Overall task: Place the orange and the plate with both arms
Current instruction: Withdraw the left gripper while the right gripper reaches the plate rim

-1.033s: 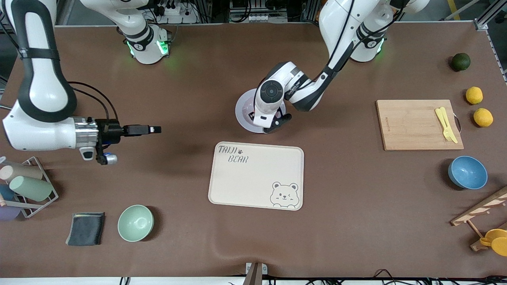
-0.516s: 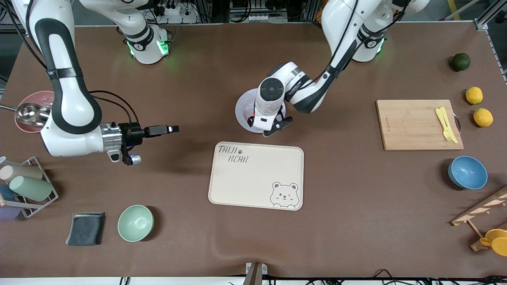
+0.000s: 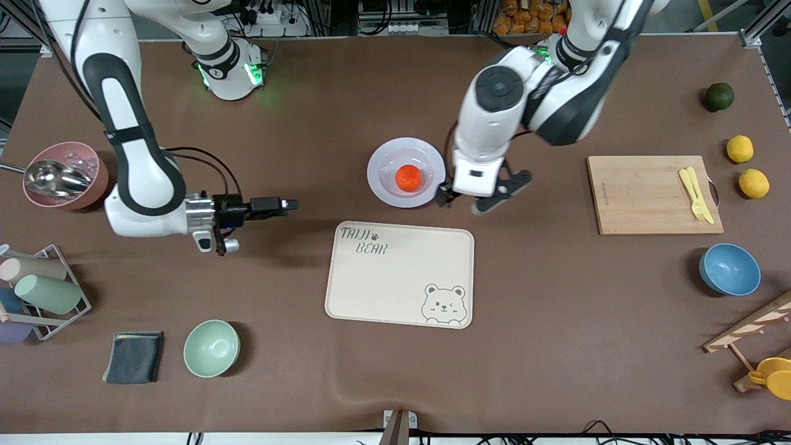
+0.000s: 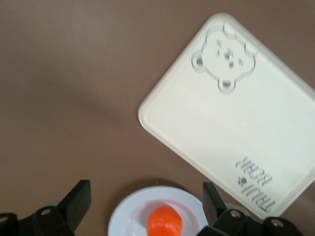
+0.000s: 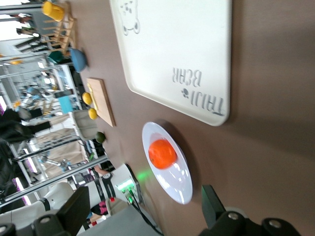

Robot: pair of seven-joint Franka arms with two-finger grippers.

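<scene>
Your orange (image 3: pixel 408 177) is small, round, bright red-orange and sits in the shallow middle of the plate (image 3: pixel 383 157); the plate is pale lavender-white with a raised rim, on the desk (image 3: pixel 556 346) farther from the front camera than the bear tray (image 3: pixel 395 284); your left claw (image 3: pixel 476 203) hangs just beside the plate's rim, fingers spread, empty; your right claw (image 3: pixel 290 204) hovers over bare desk toward the right arm's end, released as far as you can judge side-on.
</scene>
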